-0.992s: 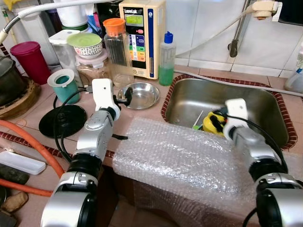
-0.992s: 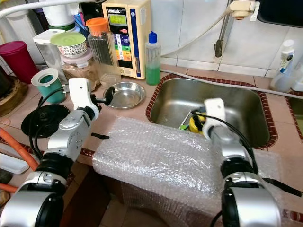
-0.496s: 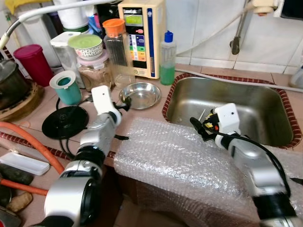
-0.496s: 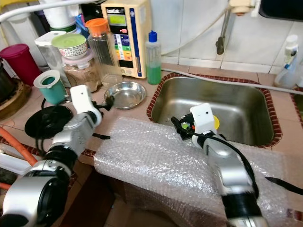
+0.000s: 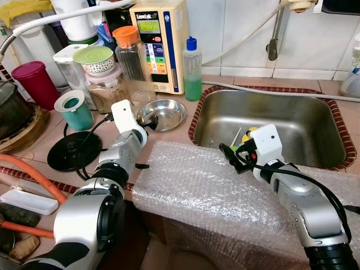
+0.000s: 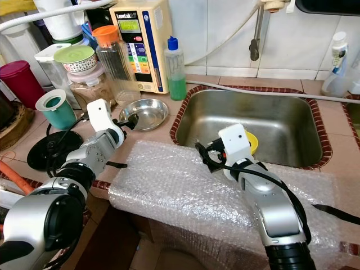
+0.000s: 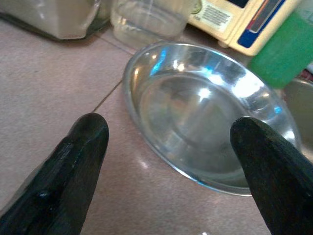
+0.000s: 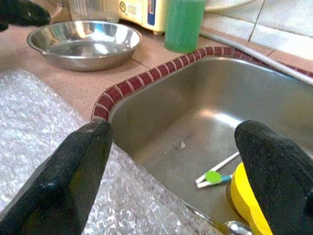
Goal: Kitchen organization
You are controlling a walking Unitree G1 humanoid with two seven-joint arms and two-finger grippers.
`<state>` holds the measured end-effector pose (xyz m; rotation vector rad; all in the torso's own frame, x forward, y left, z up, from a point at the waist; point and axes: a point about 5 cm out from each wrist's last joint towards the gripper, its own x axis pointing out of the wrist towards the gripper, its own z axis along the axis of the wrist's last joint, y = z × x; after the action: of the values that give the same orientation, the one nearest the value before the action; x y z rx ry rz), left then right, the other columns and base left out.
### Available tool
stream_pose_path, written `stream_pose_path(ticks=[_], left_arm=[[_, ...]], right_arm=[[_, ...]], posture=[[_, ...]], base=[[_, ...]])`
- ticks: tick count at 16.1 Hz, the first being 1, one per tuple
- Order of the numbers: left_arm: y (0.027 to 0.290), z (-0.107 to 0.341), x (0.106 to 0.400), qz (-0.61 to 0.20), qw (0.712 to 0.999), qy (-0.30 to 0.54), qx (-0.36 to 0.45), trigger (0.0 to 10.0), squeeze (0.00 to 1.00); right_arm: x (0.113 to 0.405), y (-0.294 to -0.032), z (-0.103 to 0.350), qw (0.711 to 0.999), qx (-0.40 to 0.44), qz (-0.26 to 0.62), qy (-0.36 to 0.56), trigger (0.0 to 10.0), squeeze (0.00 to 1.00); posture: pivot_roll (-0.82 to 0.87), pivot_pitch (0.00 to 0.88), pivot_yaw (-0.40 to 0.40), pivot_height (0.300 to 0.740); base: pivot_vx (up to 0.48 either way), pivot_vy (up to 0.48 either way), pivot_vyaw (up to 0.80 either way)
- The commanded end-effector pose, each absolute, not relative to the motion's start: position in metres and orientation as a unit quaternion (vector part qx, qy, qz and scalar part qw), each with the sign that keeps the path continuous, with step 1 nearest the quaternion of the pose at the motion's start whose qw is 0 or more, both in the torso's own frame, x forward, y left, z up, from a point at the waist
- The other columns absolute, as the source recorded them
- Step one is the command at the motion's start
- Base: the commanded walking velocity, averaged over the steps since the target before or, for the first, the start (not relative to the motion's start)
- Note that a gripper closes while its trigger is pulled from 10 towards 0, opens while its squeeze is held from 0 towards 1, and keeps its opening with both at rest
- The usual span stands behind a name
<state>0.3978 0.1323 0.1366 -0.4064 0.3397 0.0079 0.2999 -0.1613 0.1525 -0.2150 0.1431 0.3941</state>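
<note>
Your right gripper [image 6: 201,154] just pulled back out of sink [image 5: 315,107], fingers spread, empty, over bubble wrap [image 5: 214,191]. Yellow item [image 8: 247,203] still in sink. Left gripper [image 7: 168,142] open, facing steel bowl [image 5: 164,113] near counter's back edge — likely next grab.

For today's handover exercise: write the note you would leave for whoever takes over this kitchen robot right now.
Left gripper: open, empty, at the rim of the steel bowl on the counter.
Right gripper: open, empty, over the near edge of the sink, above the bubble wrap.
In the sink: a yellow item and some thin sticks.
Done: nothing is held in either gripper.
Left: likely grasp the bowl, then clear the sink.
</note>
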Motion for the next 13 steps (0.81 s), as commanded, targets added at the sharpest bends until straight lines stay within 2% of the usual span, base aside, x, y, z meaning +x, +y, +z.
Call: stream_pose_path(ticks=[1, 2, 8, 13], left_arm=[[0.143, 0.143, 0.401, 0.020, 0.966, 0.164, -0.200, 10.0, 0.00], [0.146, 0.142, 0.401, 0.026, 0.966, 0.165, -0.199, 10.0, 0.00], [0.145, 0.129, 0.396, 0.038, 0.951, 0.209, -0.226, 10.0, 0.00], [0.140, 0.126, 0.395, 0.020, 0.955, 0.221, -0.197, 10.0, 0.00]], right_arm=[[0.299, -0.153, 0.157, 0.970, -0.109, 0.208, 0.065, 10.0, 0.47], [0.299, -0.152, 0.158, 0.970, -0.109, 0.209, 0.066, 10.0, 0.00], [0.292, -0.139, 0.159, 0.964, -0.108, 0.231, 0.073, 10.0, 0.00], [0.289, -0.134, 0.158, 0.961, -0.111, 0.240, 0.075, 10.0, 0.00]], posture=[[-0.05, 0.000, 0.179, 0.740], [-0.04, 0.000, 0.178, 0.740], [-0.05, 0.000, 0.180, 0.740], [-0.06, 0.000, 0.197, 0.740]], base=[[0.000, 0.000, 0.00], [0.000, 0.000, 0.00], [0.000, 0.000, 0.00], [0.000, 0.000, 0.00]])
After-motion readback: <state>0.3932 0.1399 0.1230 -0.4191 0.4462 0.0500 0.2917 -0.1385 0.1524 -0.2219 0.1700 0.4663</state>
